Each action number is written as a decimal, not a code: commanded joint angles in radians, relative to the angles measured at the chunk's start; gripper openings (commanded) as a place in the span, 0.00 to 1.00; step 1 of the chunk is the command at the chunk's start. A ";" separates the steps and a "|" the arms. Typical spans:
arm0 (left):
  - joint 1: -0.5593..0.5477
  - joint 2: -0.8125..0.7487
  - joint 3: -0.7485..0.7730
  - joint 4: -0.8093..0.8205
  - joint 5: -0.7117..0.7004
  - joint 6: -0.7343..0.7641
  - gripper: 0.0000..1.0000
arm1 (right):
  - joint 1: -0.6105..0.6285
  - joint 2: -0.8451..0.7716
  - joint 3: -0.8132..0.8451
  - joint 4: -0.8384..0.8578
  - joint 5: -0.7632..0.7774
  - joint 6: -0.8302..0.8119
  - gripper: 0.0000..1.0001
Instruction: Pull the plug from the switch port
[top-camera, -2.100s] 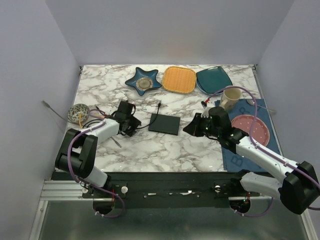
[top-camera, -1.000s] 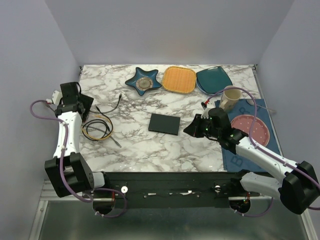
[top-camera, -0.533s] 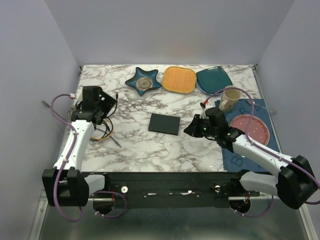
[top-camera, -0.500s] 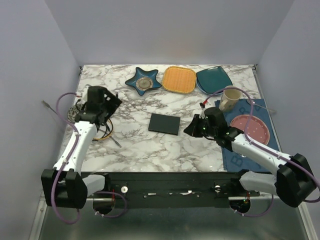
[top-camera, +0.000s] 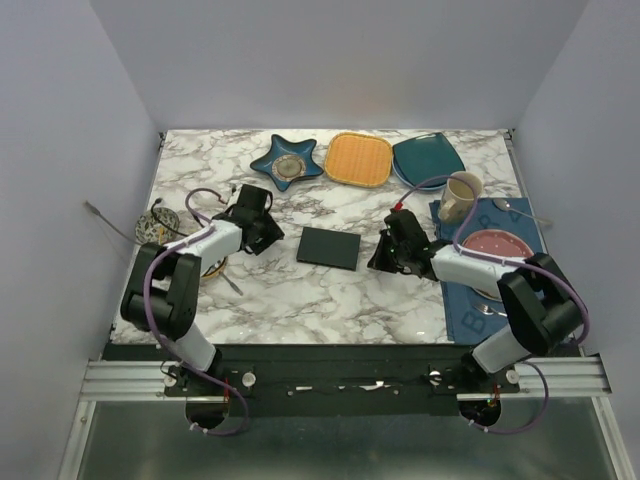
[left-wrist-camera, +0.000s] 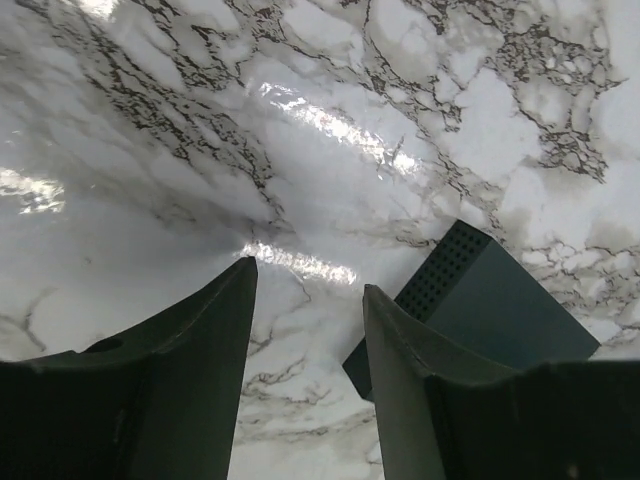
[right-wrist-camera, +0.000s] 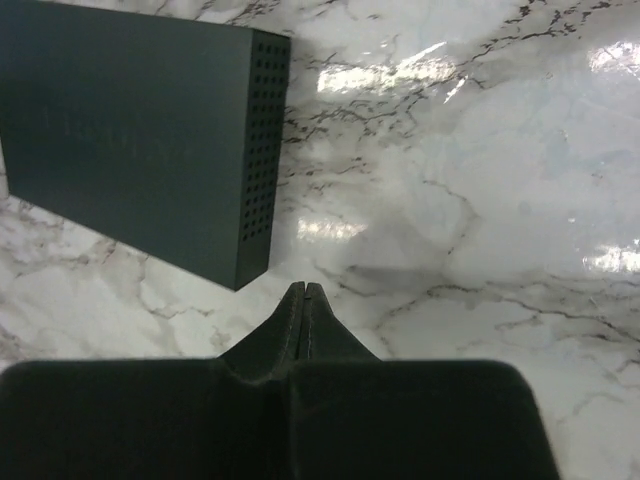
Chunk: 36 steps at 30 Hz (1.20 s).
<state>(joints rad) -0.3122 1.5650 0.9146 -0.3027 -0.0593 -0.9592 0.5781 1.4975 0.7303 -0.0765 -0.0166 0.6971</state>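
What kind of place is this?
Likely a robotics lab test cell: plain walls around a marble-look table, the left arm and right arm bolted at its edge, plates as props.

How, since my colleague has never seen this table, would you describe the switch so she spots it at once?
Start at the marble table and look to its middle. The switch lies flat there, nearer than the row of coloured plates at the far edge. It is the only thin, matte black rectangle, with a perforated side.
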 joint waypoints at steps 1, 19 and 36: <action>-0.001 0.122 0.044 0.103 0.058 -0.027 0.50 | -0.021 0.108 0.078 -0.002 0.043 0.036 0.01; -0.134 0.150 -0.062 0.238 0.167 -0.024 0.07 | -0.029 0.233 0.130 0.040 -0.037 0.097 0.01; -0.203 -0.082 -0.296 0.264 0.141 -0.088 0.07 | -0.024 0.092 -0.092 0.124 -0.031 0.101 0.01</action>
<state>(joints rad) -0.5041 1.5192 0.6453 -0.0082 0.0830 -1.0317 0.5442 1.5749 0.6643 0.0765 -0.0593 0.8001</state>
